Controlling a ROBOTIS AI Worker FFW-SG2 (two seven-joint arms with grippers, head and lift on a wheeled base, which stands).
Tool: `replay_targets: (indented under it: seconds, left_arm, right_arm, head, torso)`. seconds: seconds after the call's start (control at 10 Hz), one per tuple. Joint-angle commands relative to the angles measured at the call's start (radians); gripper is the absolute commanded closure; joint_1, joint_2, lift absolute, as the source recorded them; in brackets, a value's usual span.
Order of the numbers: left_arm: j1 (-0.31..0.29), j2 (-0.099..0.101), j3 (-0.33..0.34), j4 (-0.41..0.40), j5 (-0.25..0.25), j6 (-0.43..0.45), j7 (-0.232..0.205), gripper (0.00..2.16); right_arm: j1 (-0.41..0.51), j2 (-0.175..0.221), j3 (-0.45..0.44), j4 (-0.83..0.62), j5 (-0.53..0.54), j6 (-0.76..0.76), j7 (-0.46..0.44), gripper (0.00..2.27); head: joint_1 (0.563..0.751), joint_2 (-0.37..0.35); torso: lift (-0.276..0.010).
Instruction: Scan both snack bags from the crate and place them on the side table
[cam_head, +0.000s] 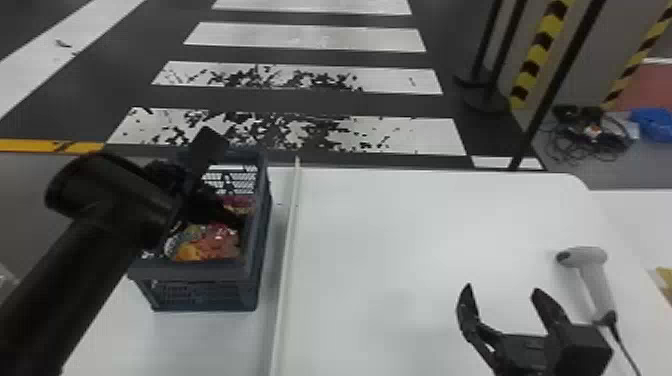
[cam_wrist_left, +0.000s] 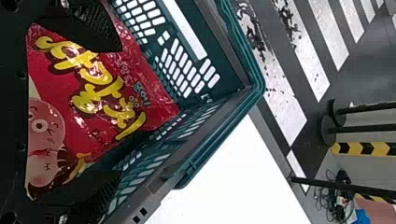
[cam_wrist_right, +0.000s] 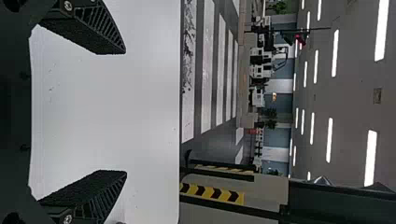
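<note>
My left gripper is over the far part of the crate, where a reddish snack bag shows beside one finger. Nearer in the crate lies an orange-red snack bag. In the left wrist view, my left gripper is open, with a red snack bag with yellow lettering lying between its spread fingers inside the crate. My right gripper hangs open above the white table, left of the scanner; in the right wrist view, the right gripper holds nothing.
A raised pale strip runs along the join between the crate's surface and the wide white table. The scanner's cable trails toward the near right. Something yellow sits at the right edge. Dark posts stand beyond the table.
</note>
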Motion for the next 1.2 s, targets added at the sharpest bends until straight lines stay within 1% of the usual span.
replay_targets:
  seconds: [0.0,0.2,0.3,0.4,0.6,0.7,0.8,0.9,1.0,1.1]
  left_arm:
    - [-0.015,-0.003,-0.022,0.036,-0.018,-0.015,0.0,0.06]
    - [-0.018,0.0,-0.023,0.051,-0.029,-0.015,-0.003,0.06]
    - [-0.018,0.011,-0.022,0.051,-0.031,-0.015,-0.003,0.06]
    - [-0.018,0.017,-0.023,0.053,-0.043,-0.018,-0.003,0.06]
    - [-0.018,0.016,-0.023,0.071,-0.051,-0.04,-0.002,0.07]
    - [-0.02,0.007,-0.032,0.096,-0.066,-0.058,-0.002,0.07]
    - [-0.027,0.003,-0.058,0.119,-0.075,-0.071,-0.002,0.07]
    - [-0.034,-0.004,-0.075,0.14,-0.087,-0.101,-0.011,0.16]
    - [-0.04,-0.01,-0.08,0.166,-0.089,-0.126,-0.032,0.4]
    - [-0.041,-0.01,-0.089,0.174,-0.095,-0.153,-0.046,1.05]
  right_arm:
    - [-0.001,0.002,0.0,0.003,-0.003,0.0,0.002,0.07]
    - [-0.003,0.002,0.0,0.006,-0.011,0.0,0.005,0.07]
    - [-0.003,0.002,0.0,0.006,-0.013,0.0,0.005,0.07]
    - [-0.003,0.002,0.0,0.009,-0.013,0.0,0.005,0.08]
    - [-0.005,0.002,0.0,0.012,-0.013,0.0,0.005,0.08]
    - [-0.005,0.002,0.0,0.014,-0.013,0.0,0.005,0.08]
    - [-0.005,0.002,0.0,0.014,-0.013,0.0,0.007,0.08]
    - [-0.003,0.002,0.0,0.015,-0.013,0.0,0.007,0.08]
    - [-0.003,0.002,0.0,0.017,-0.014,0.0,0.007,0.08]
    - [-0.003,0.002,-0.002,0.018,-0.019,0.0,0.007,0.08]
  head:
    - [0.695,-0.016]
    - [0.695,-0.012]
    - [0.695,-0.009]
    - [0.695,-0.003]
    - [0.695,0.009]
    - [0.695,0.012]
    - [0.695,0.012]
    - [0.695,0.01]
    - [0.695,0.005]
    - [0.695,-0.005]
  torso:
    - [-0.095]
    - [-0.095]
    - [-0.095]
    - [-0.095]
    - [-0.095]
    - [-0.095]
    - [-0.095]
    - [-0.095]
    - [-0.095]
    - [-0.095]
